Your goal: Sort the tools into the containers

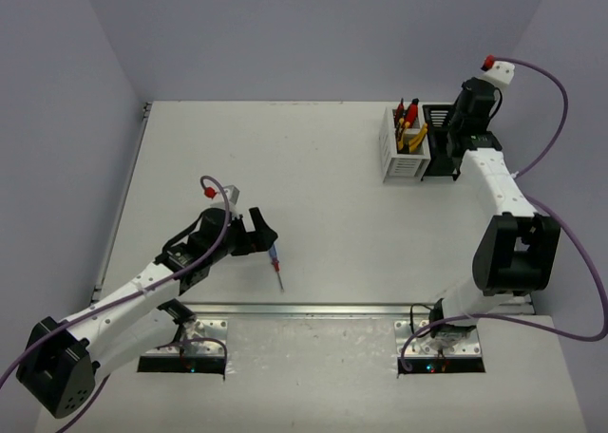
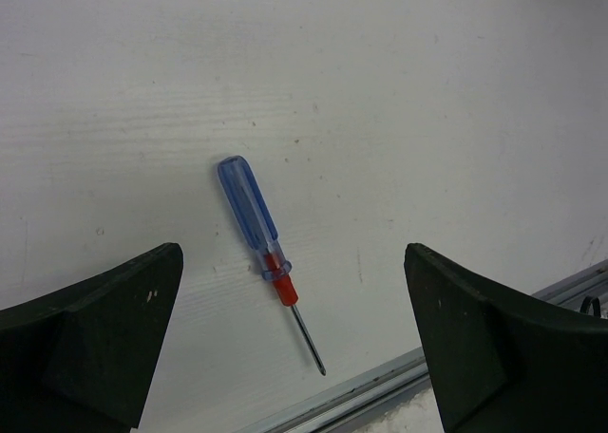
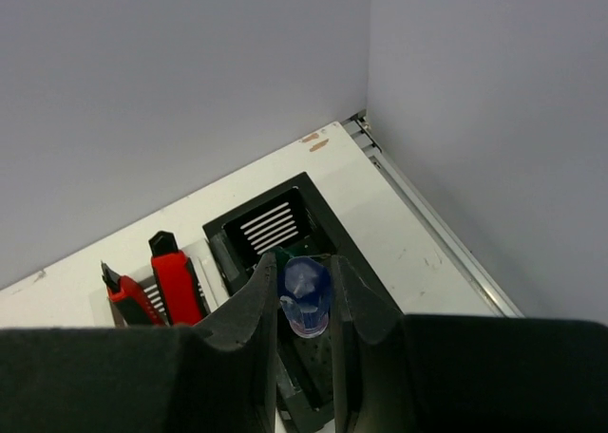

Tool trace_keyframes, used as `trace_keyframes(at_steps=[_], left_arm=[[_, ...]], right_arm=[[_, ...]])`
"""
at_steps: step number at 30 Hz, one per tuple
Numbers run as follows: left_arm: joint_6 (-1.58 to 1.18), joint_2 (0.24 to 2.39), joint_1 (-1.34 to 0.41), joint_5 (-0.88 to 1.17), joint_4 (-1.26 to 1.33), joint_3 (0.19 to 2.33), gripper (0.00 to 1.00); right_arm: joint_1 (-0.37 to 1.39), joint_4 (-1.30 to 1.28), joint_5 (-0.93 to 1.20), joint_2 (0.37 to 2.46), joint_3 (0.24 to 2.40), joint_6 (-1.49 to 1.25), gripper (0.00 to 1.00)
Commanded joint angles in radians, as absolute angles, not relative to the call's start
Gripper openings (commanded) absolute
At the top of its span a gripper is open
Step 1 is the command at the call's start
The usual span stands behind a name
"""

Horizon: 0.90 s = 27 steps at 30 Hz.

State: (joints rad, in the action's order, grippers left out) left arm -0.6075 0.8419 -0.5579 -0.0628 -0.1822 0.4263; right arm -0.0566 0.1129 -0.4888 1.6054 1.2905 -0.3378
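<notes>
A thin screwdriver with a clear blue handle and red collar (image 2: 258, 234) lies flat on the white counter (image 2: 427, 91). In the overhead view it is at about 7 o'clock from the counter's middle, its tip pointing toward the near metal rail (image 2: 380, 390). The left hand (image 2: 293, 262) hangs over it, two black fingers spread wide to either side, touching nothing.

Well apart, at about 2 o'clock, two slotted bins stand side by side. A white plastic bin (image 1: 401, 165) holds red utility knives (image 3: 176, 283) and yellow-handled pliers (image 1: 418, 135). A black plastic bin (image 3: 274, 222) sits at its 3 o'clock. The right hand (image 3: 304, 295) hovers above the black bin, pinching a second blue-handled screwdriver (image 3: 304, 286) upright.

Sorting looks nearly done. The white bin is stocked and one screwdriver seems about to go into the black bin. The one on the counter is the only loose tool in sight, and it is not yet grasped.
</notes>
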Motion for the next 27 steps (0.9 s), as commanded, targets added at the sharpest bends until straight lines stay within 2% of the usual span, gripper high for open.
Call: trace_keyframes(at_steps=[1, 10, 15, 25, 27], left_arm=[[-0.611, 0.865, -0.565, -0.022, -0.082, 0.404, 1.00], [-0.615, 0.890, -0.566, -0.008, -0.066, 0.408, 1.00], [-0.618, 0.874, -0.566, -0.012, -0.075, 0.405, 1.00], [-0.649, 0.956, -0.566, -0.073, -0.077, 0.367, 1.00], [-0.664, 0.976, -0.572, -0.088, -0.078, 0.365, 1.00]], right_arm=[[-0.060, 0.293, -0.472, 1.574, 1.252, -0.294, 0.00], [-0.057, 0.339, -0.456, 1.543, 1.177, -0.278, 0.00], [-0.057, 0.315, -0.448, 1.543, 1.183, -0.268, 0.22], [-0.057, 0.227, -0.419, 1.518, 1.193, -0.314, 0.89], [-0.057, 0.201, -0.408, 1.504, 1.196, -0.330, 0.91]])
